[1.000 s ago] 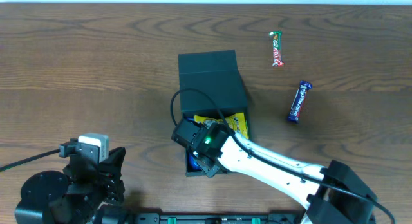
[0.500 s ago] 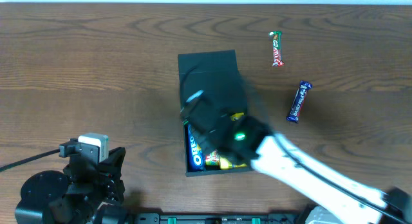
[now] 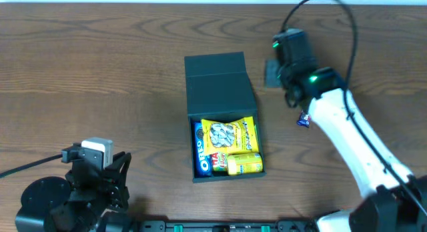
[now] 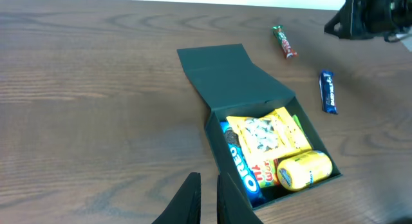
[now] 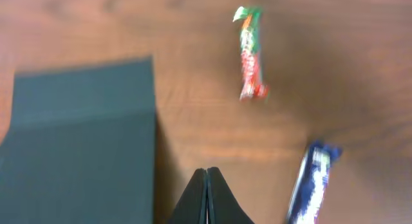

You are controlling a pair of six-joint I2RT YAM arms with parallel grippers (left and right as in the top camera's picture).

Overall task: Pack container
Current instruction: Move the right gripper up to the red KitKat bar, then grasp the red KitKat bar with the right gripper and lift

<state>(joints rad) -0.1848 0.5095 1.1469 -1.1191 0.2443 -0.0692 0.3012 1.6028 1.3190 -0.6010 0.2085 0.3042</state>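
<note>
Saw the worktop (image 3: 100, 72) cut off at every edge but the far one overhead. Lost the green-and-red bar (image 5: 248, 56) under the right arm (image 3: 347, 125) there, along with all but one end of the blue bar (image 5: 312, 185). Caught both in the wrist views, smeared in the right one. Found the container (image 3: 220, 92) mid-worktop: dark teal-black, matte, plain, flap lid thrown back away from the robot. Held a yellow packet (image 3: 227, 135), an Oreo pack (image 3: 201, 152) on its left and a small yellow roll (image 3: 245, 164) at the near end. Had that arm over the box a second earlier, masking the contents. Noted right fingers (image 5: 196, 198) pressed together, left fingers (image 4: 187, 198) slightly parted.
</note>
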